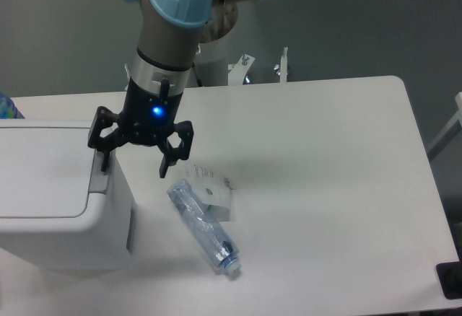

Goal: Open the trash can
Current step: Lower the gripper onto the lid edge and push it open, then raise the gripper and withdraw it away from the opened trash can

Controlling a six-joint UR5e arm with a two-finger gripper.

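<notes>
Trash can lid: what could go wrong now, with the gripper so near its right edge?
The open gripper hangs over the grey strip of the trash can; one finger might catch the strip or press the lid down. The bottle lies close beside the can, so a low sweep may knock it.

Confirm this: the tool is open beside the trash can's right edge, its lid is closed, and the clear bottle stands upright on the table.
Not quite. The camera view shows the clear bottle lying on its side on the table, not upright. The rest holds: the tool is open beside the trash can, whose lid is closed.
</notes>
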